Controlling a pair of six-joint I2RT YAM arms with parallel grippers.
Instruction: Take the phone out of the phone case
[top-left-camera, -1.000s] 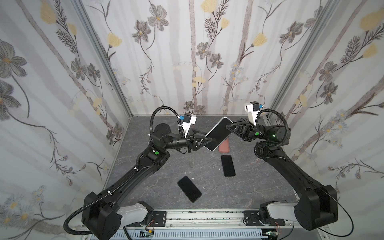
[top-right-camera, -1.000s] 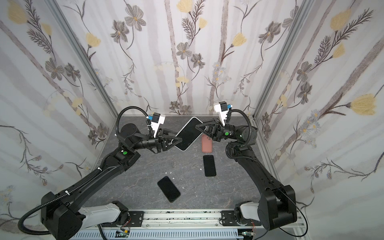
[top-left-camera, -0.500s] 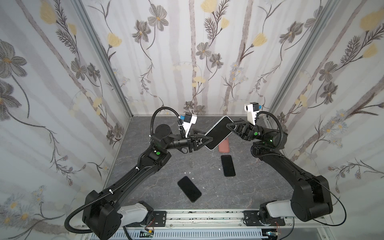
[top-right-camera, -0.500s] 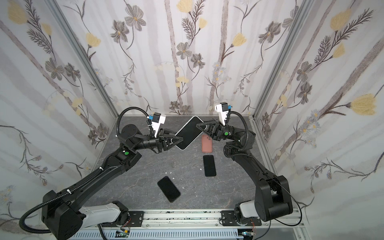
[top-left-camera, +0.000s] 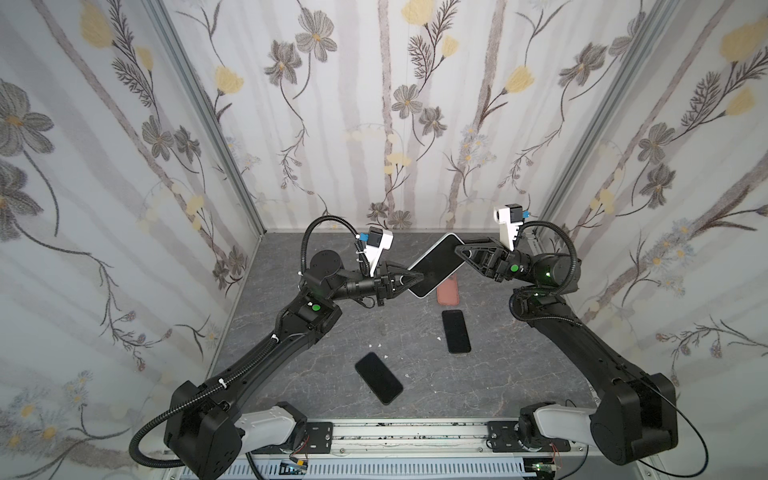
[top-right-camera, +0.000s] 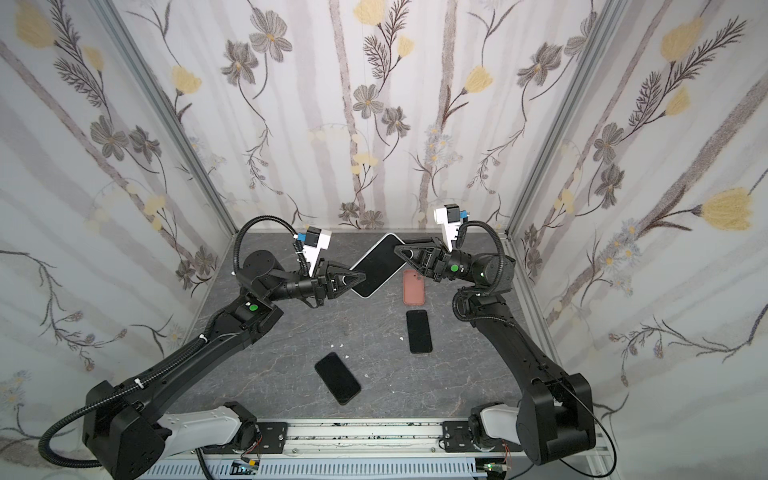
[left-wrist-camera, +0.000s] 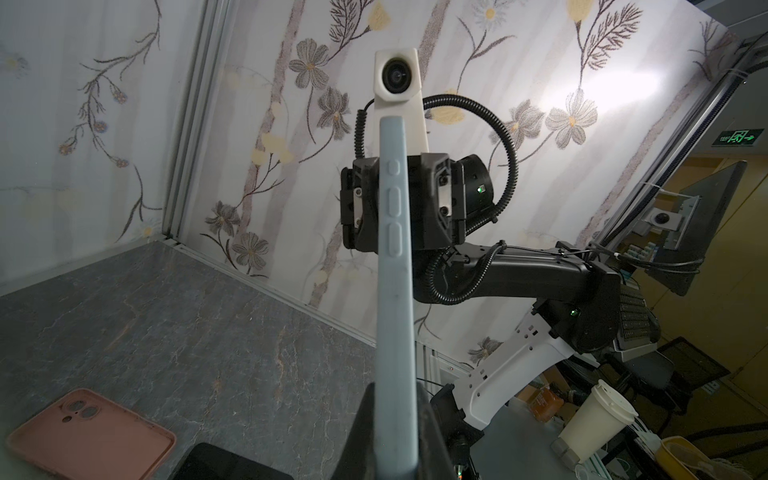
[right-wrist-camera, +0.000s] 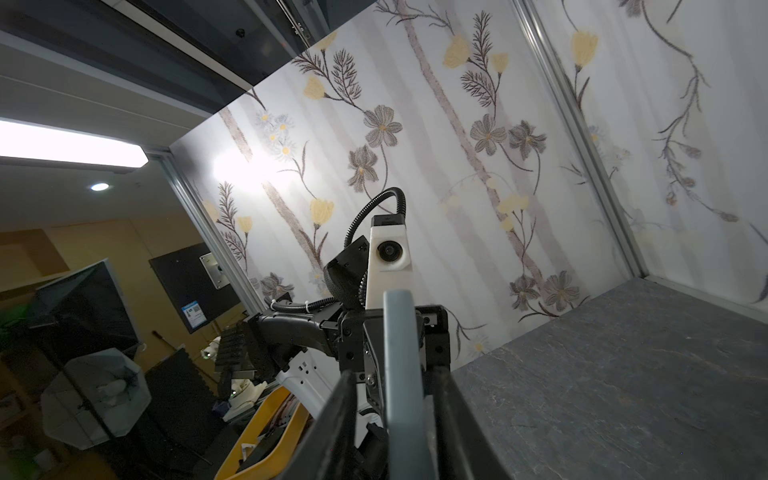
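The phone hangs in the air over the far middle of the surface, tilted on a diagonal between the two arms. It is a flat slab with rounded corners and a glossy dark screen inside a pale rim. The case is on it. This is matte blue-grey and smooth, and raised button bumps run along its narrow edge.

The left gripper is pinched on the phone's lower left end, its black fingers flat against both faces. The right gripper straddles the upper right end with its jaws apart, and the right wrist view shows a gap on each side of the case.

A pink case lies empty and open side up just below the raised phone. It looks soft and has round camera cut-outs. Nearer lies a black handset, glossy and face up. A second handset lies nearer again and to the left, at an angle. A few white flecks are scattered between them.

The surface is dark grey, stone-like and matte, crossed by thin pale veins. Three walls papered with grey and yellow flowers on brown stems enclose it, joined by aluminium posts. A metal rail runs along the near edge. Beyond the open side, a lidded paper cup stands in a dim room.
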